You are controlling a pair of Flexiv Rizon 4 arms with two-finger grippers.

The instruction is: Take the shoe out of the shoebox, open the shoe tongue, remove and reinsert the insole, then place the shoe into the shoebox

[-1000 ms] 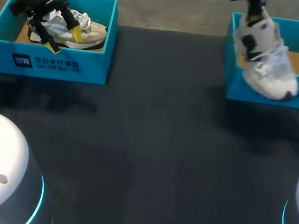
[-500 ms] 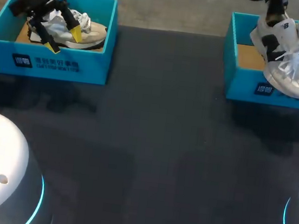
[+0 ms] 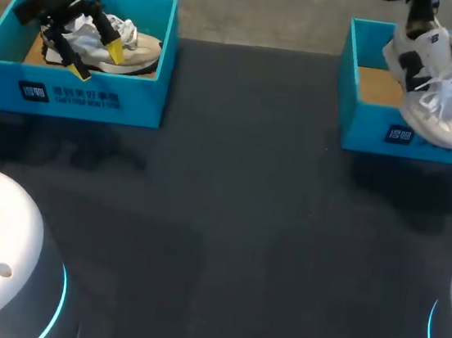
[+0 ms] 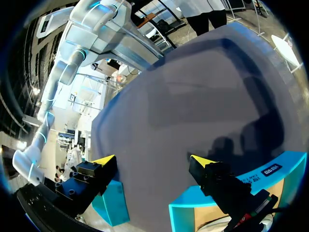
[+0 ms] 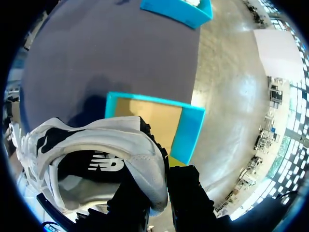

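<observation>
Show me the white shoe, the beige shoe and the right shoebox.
white shoe (image 3: 441,96), head view, on its laced upper.
beige shoe (image 3: 146,48), head view, on its toe.
right shoebox (image 3: 365,126), head view, on its front wall.

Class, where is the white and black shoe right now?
In the head view, at the far right: the white and black shoe hangs heel-up from the right gripper, above the right blue shoebox, toe down.

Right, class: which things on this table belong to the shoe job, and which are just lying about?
In the job: white shoe, held by the right gripper at the right shoebox.
Not in hand: beige shoe, lying in the left shoebox; left gripper, open by it.
</observation>
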